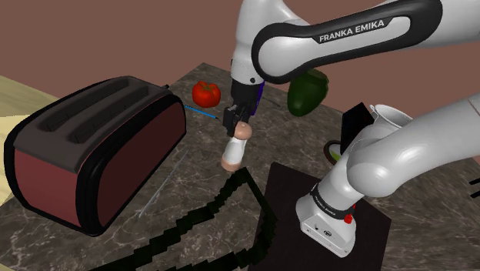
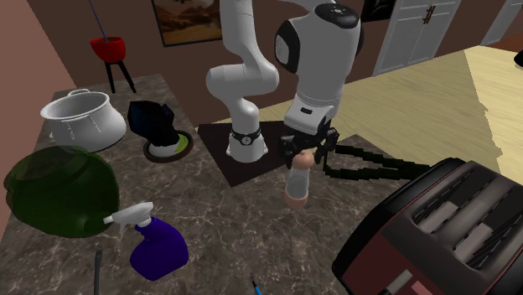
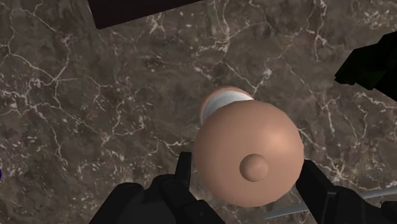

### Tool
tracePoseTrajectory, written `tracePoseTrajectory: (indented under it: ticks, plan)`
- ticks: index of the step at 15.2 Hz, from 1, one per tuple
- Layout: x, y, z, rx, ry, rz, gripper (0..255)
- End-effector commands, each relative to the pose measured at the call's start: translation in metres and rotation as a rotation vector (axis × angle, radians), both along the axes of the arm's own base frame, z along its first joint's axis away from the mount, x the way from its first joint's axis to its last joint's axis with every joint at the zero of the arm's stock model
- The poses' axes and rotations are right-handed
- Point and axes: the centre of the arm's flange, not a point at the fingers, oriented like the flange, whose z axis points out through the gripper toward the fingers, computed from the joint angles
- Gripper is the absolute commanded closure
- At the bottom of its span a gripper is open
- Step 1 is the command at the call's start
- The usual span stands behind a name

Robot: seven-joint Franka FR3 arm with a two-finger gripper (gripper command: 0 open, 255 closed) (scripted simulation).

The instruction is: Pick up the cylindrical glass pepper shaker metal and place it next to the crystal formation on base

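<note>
So the fingers (image 3: 175, 191) are clamped on the rounded top of the pepper shaker (image 1: 233, 152), one on each side of the pinkish-tan dome with its small knob. From the wrist view you look straight down the shaker onto the counter (image 3: 95, 114), which is dark brown stone with pale veins. The shaker itself has a tan cap and foot with a whitish band in the middle, and it hangs a bit tilted under the gripper (image 2: 307, 155). Honestly I can't tell whether its foot touches the counter or sits just off it, since the angles are not great for that. It's out near the middle of the counter, between the big dark toaster (image 1: 92, 150) with maroon sides and the black mat (image 1: 323, 223) the arm stands on, with a jagged black cord (image 1: 223, 212) just beside it. The crystal formation (image 2: 155, 119), a dark chunk on a round green-rimmed base, is well apart from the shaker, next to a white pot (image 2: 82, 117). The only readable writing is "FRANKA EMIKA" in white on the arm (image 1: 361, 31). There's also a red tomato (image 1: 205, 93), a purple spray bottle (image 2: 155, 247) and a see-through green blob (image 2: 59, 188).
</note>
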Motion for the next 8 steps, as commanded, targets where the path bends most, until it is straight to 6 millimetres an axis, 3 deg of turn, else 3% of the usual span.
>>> tracePoseTrajectory:
  ticks: [1,8]
  plan:
    - [0.001,0.000,0.009,0.000,0.000,0.000,255]
    - [0.001,0.000,0.046,0.000,0.000,0.000,255]
